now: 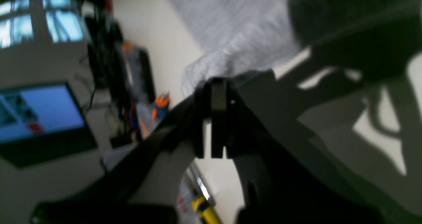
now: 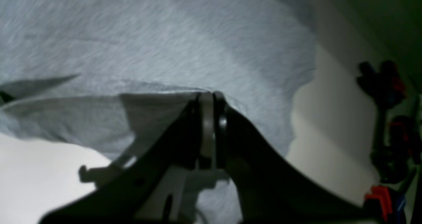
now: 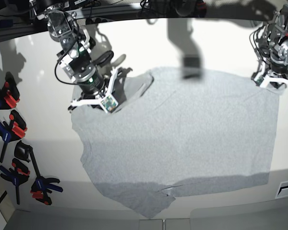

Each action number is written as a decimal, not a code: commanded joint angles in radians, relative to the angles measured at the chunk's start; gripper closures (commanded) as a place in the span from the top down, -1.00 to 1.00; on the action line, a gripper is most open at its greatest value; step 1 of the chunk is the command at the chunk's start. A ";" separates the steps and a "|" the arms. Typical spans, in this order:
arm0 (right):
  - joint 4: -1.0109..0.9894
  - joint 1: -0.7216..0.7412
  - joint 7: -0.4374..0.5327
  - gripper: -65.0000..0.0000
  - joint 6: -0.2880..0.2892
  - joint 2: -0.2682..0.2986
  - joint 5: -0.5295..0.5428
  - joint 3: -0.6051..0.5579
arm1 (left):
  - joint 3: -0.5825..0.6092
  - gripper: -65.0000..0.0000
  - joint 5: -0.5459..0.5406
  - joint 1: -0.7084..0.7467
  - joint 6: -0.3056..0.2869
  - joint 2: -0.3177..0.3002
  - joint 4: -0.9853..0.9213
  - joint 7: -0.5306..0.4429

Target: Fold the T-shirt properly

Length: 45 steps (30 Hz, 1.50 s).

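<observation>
A: How does the large white matte tabletop (image 3: 33, 158) lie?

B: The big light heather-grey cotton T-shirt (image 3: 182, 139) covers its middle, plain side up, spread nearly flat. Bare table runs along the far edge, down the left side, and in a thin strip at the near edge. A row of black spring clamps with red and blue grips (image 3: 12, 153) sits on the left margin, apart from the cloth.

A: What do the wrist views add?

B: The left wrist view shows a bright blue monitor screen (image 1: 39, 113) beyond the table, unseen from the base. The right wrist view shows a folded grey flap at the fingertips, very blurred.

A: And the arms?

B: The right gripper (image 3: 97, 98) leans down over the shirt's far left corner, jaws pinched together on the fabric edge. The left gripper (image 3: 274, 81) hangs at the far right corner, also clamped on the cloth edge there.
</observation>
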 commanded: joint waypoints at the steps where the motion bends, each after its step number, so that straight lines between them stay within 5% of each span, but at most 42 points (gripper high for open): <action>1: 0.006 0.031 0.031 -1.00 -0.014 0.000 0.002 0.008 | -0.010 -1.00 0.014 -0.023 0.016 -0.021 0.011 0.002; 9: -0.153 0.172 0.042 -1.00 -0.014 -0.102 0.002 0.008 | -0.010 -1.00 -0.155 -0.063 0.016 -0.020 0.011 -0.179; 16: -0.393 0.330 0.087 -1.00 -0.013 -0.183 0.002 0.008 | -0.010 -1.00 -0.250 -0.074 0.015 -0.015 0.005 -0.241; 27: -0.669 0.542 0.087 -1.00 -0.013 -0.296 -0.006 0.008 | -0.010 -1.00 -0.296 -0.282 0.015 0.123 -0.222 -0.258; 45: -0.726 0.666 0.087 -1.00 -0.022 -0.302 -0.005 0.008 | -0.010 -1.00 -0.342 -0.497 0.016 0.135 -0.480 -0.307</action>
